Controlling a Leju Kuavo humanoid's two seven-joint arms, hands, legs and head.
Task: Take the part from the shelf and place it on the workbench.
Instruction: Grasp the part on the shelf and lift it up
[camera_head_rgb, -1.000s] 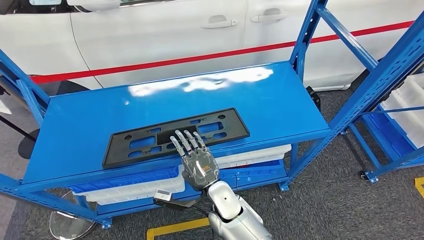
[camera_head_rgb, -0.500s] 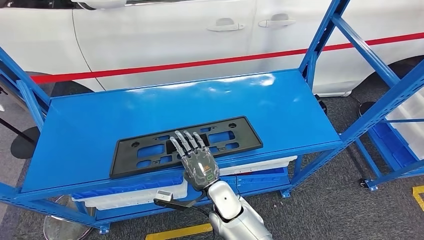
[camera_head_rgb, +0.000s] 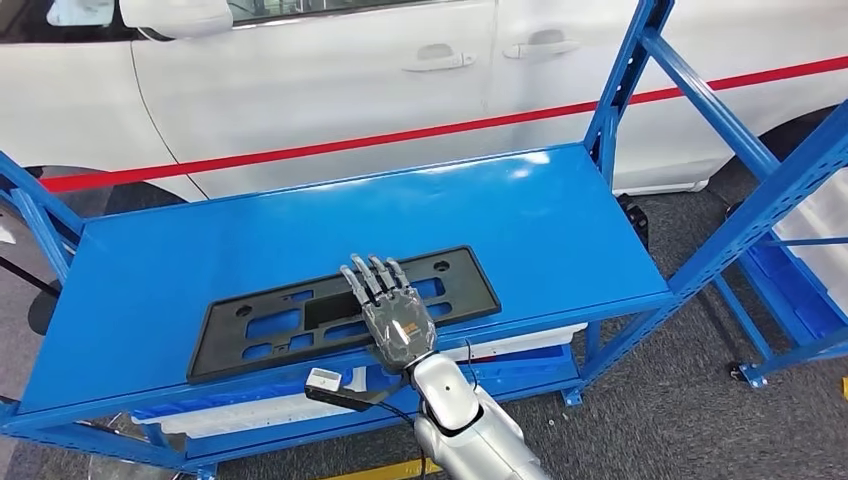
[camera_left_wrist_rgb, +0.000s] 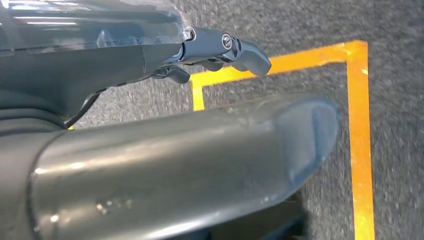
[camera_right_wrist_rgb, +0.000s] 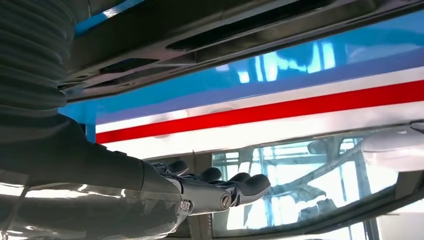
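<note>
Head view — the right hand (camera_head_rgb: 393, 318) hovers with fingers spread, holding nothing, over the black part (camera_head_rgb: 340, 308) on the blue shelf (camera_head_rgb: 560, 230).

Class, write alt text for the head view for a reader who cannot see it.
The robot's right hand, fingers spread and extended, lies over the middle of a flat black part near the front edge of a blue shelf. A white car stands behind.

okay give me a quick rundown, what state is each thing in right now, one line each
black part: lying flat on the shelf, near its front edge.
right hand: fingers extended, over the part's middle; contact unclear.
left hand: hanging over the floor, holding nothing.
blue shelf: carries the part.
car door: closed.
</note>
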